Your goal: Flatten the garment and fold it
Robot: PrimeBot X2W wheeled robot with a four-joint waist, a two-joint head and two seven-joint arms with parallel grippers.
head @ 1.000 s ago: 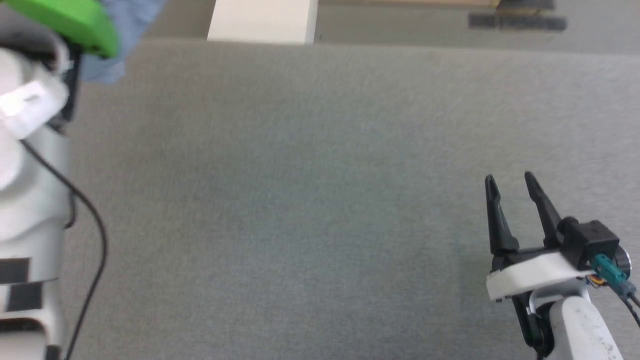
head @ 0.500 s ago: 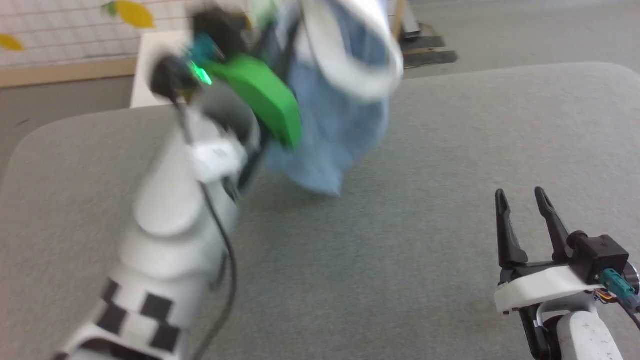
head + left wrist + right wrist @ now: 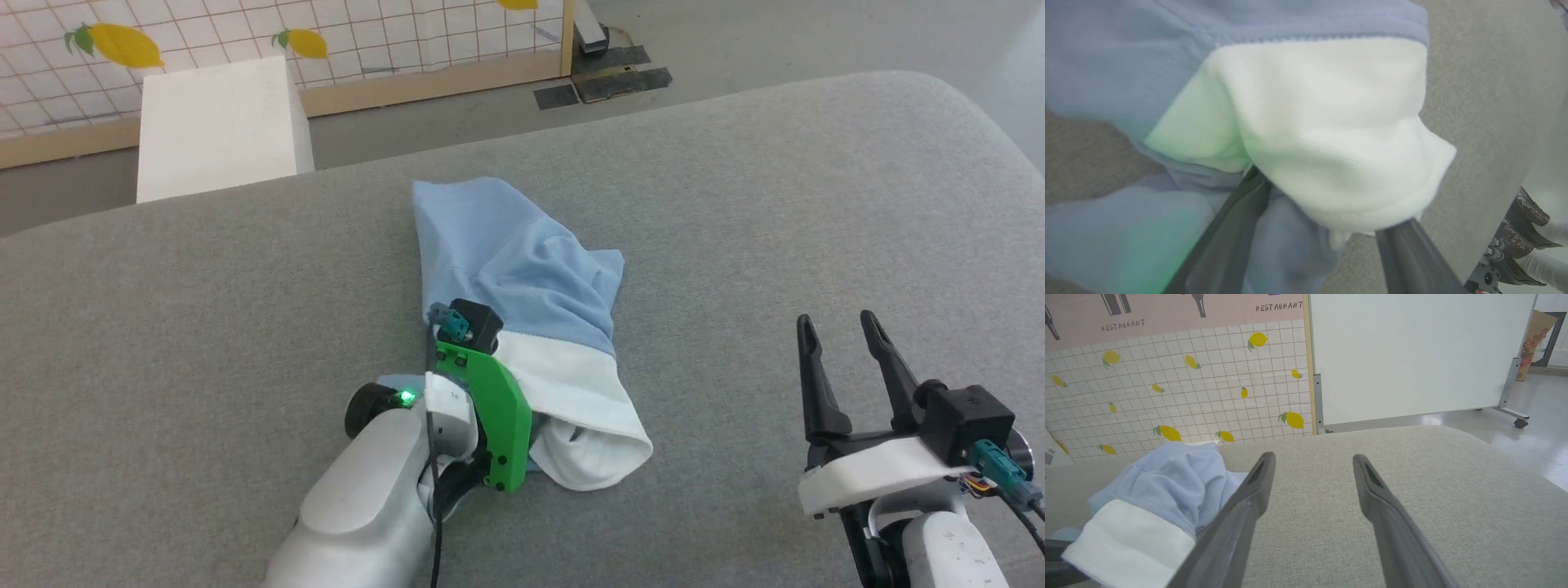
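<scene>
The garment (image 3: 522, 261) no longer hangs from the raised left gripper (image 3: 1327, 200): it lies crumpled on the grey surface (image 3: 816, 204), white end near, with that gripper lowered against its near left edge. The head camera has turned.

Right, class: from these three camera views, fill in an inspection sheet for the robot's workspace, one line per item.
Surface: grey fabric-covered surface, rounded corner.
Job's things: light blue garment, white band at one end, crumpled, not yet flat.
Clutter: nothing seen.
Grippers: left gripper open, straddling the fabric; right gripper open over bare surface.
Cables: dark cable along left forearm; wires at right wrist.
Surroundings: white block, lemon-print wall, white partition.
</scene>
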